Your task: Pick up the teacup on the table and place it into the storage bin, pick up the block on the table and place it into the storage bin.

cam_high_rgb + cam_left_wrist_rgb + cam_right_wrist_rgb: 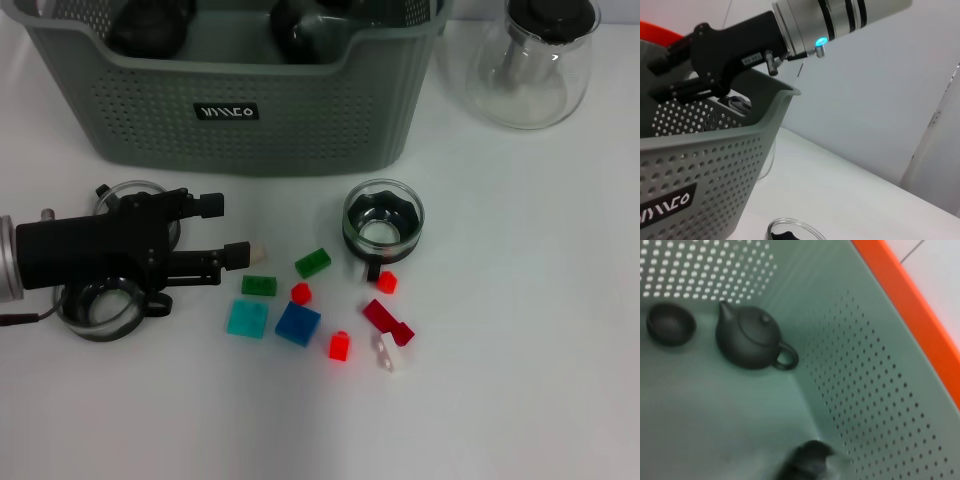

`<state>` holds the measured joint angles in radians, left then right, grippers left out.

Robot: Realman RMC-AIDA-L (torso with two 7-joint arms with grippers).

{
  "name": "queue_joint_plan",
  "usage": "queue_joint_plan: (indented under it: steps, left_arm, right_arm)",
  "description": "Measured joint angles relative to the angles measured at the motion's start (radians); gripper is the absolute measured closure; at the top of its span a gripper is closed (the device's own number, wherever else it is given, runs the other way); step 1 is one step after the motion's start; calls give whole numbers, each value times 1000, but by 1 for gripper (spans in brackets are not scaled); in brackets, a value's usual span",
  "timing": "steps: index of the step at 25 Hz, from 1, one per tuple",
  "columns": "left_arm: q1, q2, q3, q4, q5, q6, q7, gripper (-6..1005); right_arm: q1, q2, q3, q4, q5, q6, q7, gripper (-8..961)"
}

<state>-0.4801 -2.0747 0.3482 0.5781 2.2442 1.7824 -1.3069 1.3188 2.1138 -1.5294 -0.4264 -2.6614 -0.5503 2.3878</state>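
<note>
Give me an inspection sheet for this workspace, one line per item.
Surface: white table.
Job's things: storage bin at the far edge, holding a dark teapot and small dark cup; glass teacup and coloured blocks on the table.
Clutter: glass pitcher, two glass cups under the left arm.
Grippers: left gripper low beside the blocks, open; right gripper above the bin.
Cables: a thin dark one by the left arm.
Surroundings: pale wall.

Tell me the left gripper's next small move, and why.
Probably keep the left gripper still: its fingers look open and empty, and the right gripper is still busy over the storage bin.
</note>
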Motion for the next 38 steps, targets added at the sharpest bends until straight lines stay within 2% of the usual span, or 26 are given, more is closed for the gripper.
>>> queue_joint_plan:
  steps: [5, 11, 19, 23, 24, 30, 34, 38]
  left_arm:
    - [1, -1, 0, 0, 0, 2, -2, 112]
    - [5, -1, 0, 0, 0, 15, -5, 112]
    - [6, -1, -1, 0, 0, 31, -7, 112]
    - [7, -1, -1, 0, 0, 36, -7, 112]
    - [7, -1, -2, 0, 0, 37, -7, 112]
    - [8, 0, -2, 2, 0, 38, -5, 112]
    - [8, 1, -2, 3, 0, 32, -3, 112]
    - [8, 1, -1, 4, 0, 30, -1, 112]
  right_arm:
    - [-50, -5, 9, -157, 24, -34, 1, 387]
    - [-178, -12, 27, -499, 102, -153, 2, 359]
    - [-342, -17, 142, -869, 279, -427, -53, 199]
    - [-429, -21, 237, -1004, 431, -610, -124, 51]
    - [-443, -24, 268, -1020, 467, -669, -138, 14]
    - [-493, -49, 424, -1000, 570, -1075, -248, 18]
    - [-512, -58, 436, -952, 554, -1175, -270, 21]
    - [-528, -67, 438, -889, 455, -1226, -256, 22]
